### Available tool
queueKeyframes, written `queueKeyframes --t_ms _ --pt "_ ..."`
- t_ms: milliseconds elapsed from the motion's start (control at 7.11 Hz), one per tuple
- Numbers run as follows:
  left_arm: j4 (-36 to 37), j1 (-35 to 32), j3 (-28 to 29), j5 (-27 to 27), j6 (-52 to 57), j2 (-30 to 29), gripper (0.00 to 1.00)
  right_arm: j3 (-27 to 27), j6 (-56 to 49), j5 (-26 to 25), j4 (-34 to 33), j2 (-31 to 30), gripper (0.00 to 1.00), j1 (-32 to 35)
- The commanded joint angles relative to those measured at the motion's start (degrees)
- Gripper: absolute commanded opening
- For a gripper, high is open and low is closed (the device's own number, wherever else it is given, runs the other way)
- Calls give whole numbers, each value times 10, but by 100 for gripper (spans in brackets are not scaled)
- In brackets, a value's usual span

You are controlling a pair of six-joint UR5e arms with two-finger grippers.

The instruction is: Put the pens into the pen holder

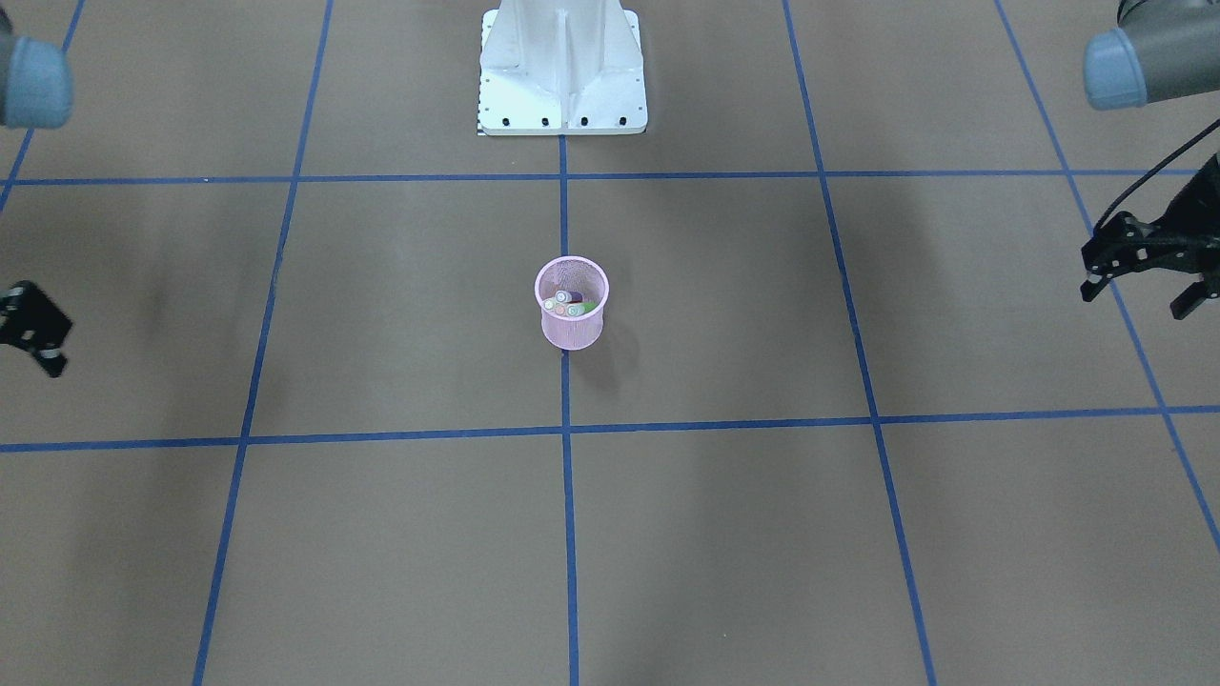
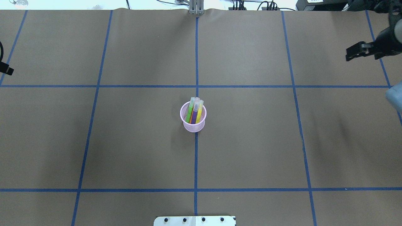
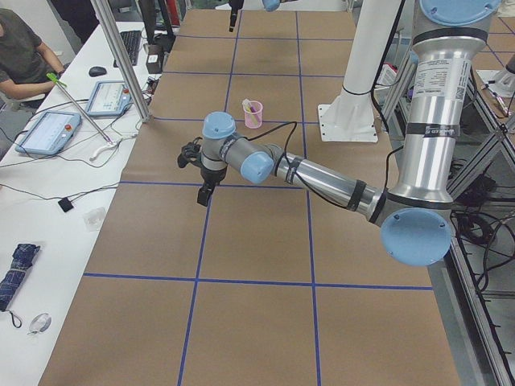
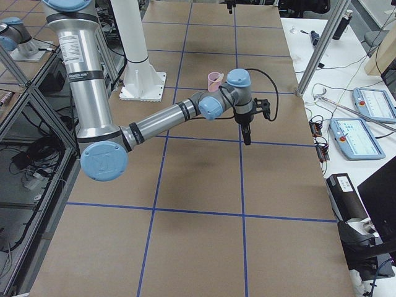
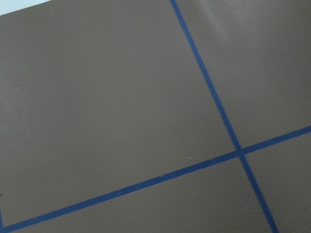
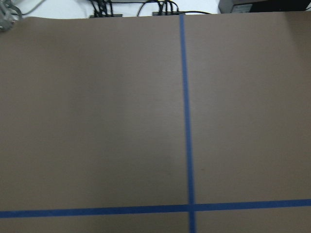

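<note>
While both arms hang out wide, the pen holder stands upright by itself mid-tabletop, right on the centre strip of blue tape. The pens are all inside it, leaning toward the side away from the robot with their pale caps poking over the rim. We can pick out green and purple easily, plus orange/yellow. Around it we just see brown paper and the tape grid, with the white robot base at the edge behind it. Off to the side there's a bench with tablets and a person sitting at it.

The left arm reaches low and nearly level to its own side. Its left end effector is released, fingers spread and gripping nothing, well apart from the holder. The right end effector mirrors it on the other side, fingers also apart and empty. Both wrist views show mostly paper and tape.
</note>
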Motion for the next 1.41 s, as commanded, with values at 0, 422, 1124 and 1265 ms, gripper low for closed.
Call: queueKeyframes --t_ms 0,422,1124,1265 --pt "80 -81 40 -68 110 3 99 -139 -211 116 -3 -14 100 143" --pt "81 -130 109 -123 171 3 99 -224 -291 119 -5 -14 100 157" --pt "75 -162 90 -125 115 45 99 -214 -291 120 -15 -21 100 157" --pt "77 -172 66 -120 111 50 100 -209 -291 120 -18 -29 100 156"
